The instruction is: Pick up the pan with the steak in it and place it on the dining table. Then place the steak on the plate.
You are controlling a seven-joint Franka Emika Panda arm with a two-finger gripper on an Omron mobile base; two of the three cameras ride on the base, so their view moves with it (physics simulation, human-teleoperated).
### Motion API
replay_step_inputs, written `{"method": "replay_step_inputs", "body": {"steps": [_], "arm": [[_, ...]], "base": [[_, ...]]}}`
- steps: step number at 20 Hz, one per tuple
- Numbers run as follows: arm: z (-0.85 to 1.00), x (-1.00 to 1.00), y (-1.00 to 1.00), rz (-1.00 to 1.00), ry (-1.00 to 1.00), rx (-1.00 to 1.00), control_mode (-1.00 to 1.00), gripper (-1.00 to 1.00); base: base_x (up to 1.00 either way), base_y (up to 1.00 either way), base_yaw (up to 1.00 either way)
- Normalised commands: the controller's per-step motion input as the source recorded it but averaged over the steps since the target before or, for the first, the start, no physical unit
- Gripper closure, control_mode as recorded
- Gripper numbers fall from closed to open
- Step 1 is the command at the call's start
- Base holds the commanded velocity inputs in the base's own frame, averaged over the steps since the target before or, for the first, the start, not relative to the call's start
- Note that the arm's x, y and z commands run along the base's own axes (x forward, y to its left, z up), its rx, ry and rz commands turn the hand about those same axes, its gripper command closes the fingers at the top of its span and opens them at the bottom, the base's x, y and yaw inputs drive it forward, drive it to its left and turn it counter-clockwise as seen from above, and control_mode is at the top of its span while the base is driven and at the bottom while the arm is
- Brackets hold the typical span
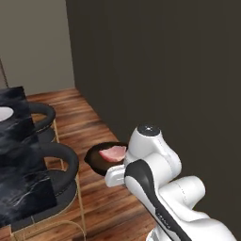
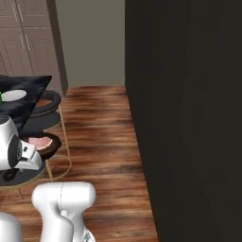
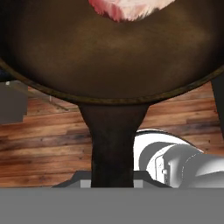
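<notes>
Fingers clamped tight on the handle of the pan [image 3: 113, 144]; the hand view looks straight along that handle to the round dark bowl, so the grip reads as firm and in line with the pan's long axis.

Pan [image 1: 101, 159] is carried in the air above the wooden floor [image 1: 94, 127], not resting on anything. Steak [image 1: 113, 153] lies flat inside it, toward the side away from the handle; in the hand view its pink edge [image 3: 127, 8] sits well inside the bowl.

Dining desk [image 1: 21, 155], glossy black marble with grey veins, stands to the left of the pan in the left base view, with dark round stools [image 1: 63, 164] tucked along its near edge. White plate [image 1: 4, 113] rests on the desk top at the far left. In the right base view a small green cup [image 2: 1, 97] shows just beside the plate [image 2: 14, 95].

Judgement: transport stage, pan not yet set down. Key relation is that the desk top lies left of and lower than the pan, with the stools between. Pan should stay level so the steak does not slide.
</notes>
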Motion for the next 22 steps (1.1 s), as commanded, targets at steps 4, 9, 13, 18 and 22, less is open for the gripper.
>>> {"method": "replay_step_inputs", "body": {"steps": [4, 9, 13, 18, 22], "arm": [[0.00, 0.00, 0.00, 0.00, 0.00, 0.00, 1.00, 1.00], [0.00, 0.00, 0.00, 0.00, 0.00, 0.00, 1.00, 1.00], [0.00, 0.00, 0.00, 0.00, 0.00, 0.00, 1.00, 1.00], [0.00, 0.00, 0.00, 0.00, 0.00, 0.00, 1.00, 1.00], [0.00, 0.00, 0.00, 0.00, 0.00, 0.00, 1.00, 1.00]], "base": [[0.42, -0.75, 0.08], [0.38, -0.61, 0.14], [0.35, -0.60, 0.15], [0.79, -0.47, 0.12], [1.00, -0.33, 0.09]]}}
